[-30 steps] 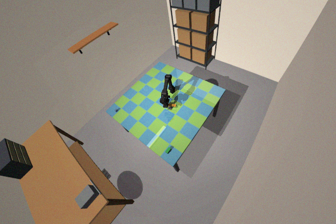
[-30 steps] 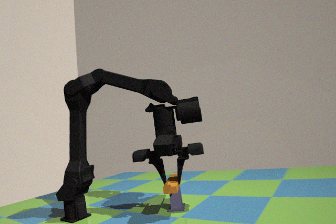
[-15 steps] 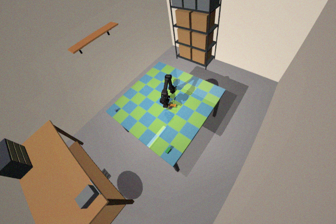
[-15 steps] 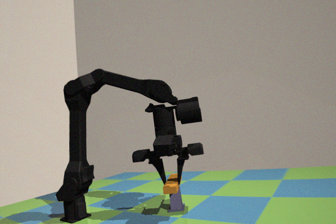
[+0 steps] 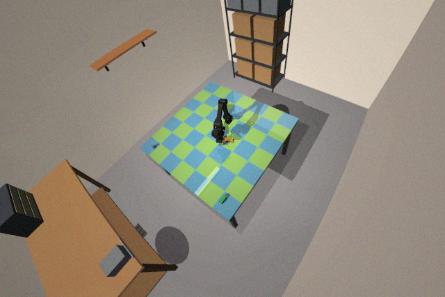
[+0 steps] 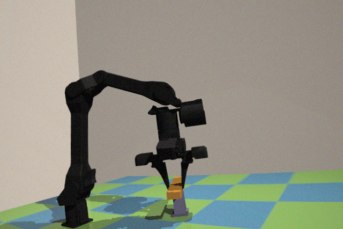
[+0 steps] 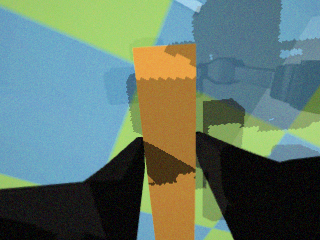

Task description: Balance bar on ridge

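Note:
The orange bar (image 5: 229, 139) (image 6: 174, 194) (image 7: 167, 110) lies across the top of the purple ridge (image 6: 180, 206), clear of the table. It looks about level, though the exterior camera sees it nearly end-on. The ridge stands upright on the checkered table and is mostly hidden under the bar in the top view. My gripper (image 6: 176, 188) (image 7: 168, 140) points down over the bar with one finger on each side of its middle. The fingers are slightly open, very close to the bar's sides, with a thin gap showing beside the left finger in the wrist view.
A small green block (image 5: 223, 198) and a pale strip (image 5: 207, 181) lie towards the table's near corner. A small dark object (image 5: 155, 145) is near the left corner. A wooden desk (image 5: 71, 222) and a shelf rack (image 5: 254, 10) stand away from the table.

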Available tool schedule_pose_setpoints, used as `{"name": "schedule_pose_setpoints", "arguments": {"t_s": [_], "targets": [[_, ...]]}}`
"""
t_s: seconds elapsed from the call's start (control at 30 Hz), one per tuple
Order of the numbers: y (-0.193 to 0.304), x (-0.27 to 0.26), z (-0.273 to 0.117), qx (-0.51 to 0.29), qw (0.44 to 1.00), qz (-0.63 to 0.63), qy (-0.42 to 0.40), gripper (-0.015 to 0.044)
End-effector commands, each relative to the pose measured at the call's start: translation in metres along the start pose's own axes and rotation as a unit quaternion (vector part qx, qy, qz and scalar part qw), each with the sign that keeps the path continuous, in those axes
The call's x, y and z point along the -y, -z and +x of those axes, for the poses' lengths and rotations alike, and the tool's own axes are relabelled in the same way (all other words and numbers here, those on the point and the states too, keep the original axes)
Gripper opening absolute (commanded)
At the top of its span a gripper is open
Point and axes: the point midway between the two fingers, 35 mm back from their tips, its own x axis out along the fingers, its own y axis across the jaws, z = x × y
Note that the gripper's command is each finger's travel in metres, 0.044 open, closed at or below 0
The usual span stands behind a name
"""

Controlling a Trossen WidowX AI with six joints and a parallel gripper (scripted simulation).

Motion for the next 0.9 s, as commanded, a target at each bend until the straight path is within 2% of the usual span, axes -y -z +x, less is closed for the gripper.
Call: {"name": "schedule_pose_setpoints", "arguments": {"t_s": [0.0,0.87], "targets": [[0.0000,0.0000,0.0000,0.000,1.000,0.000,0.000,0.0169],[0.0000,0.0000,0.0000,0.000,1.000,0.000,0.000,0.0185]]}}
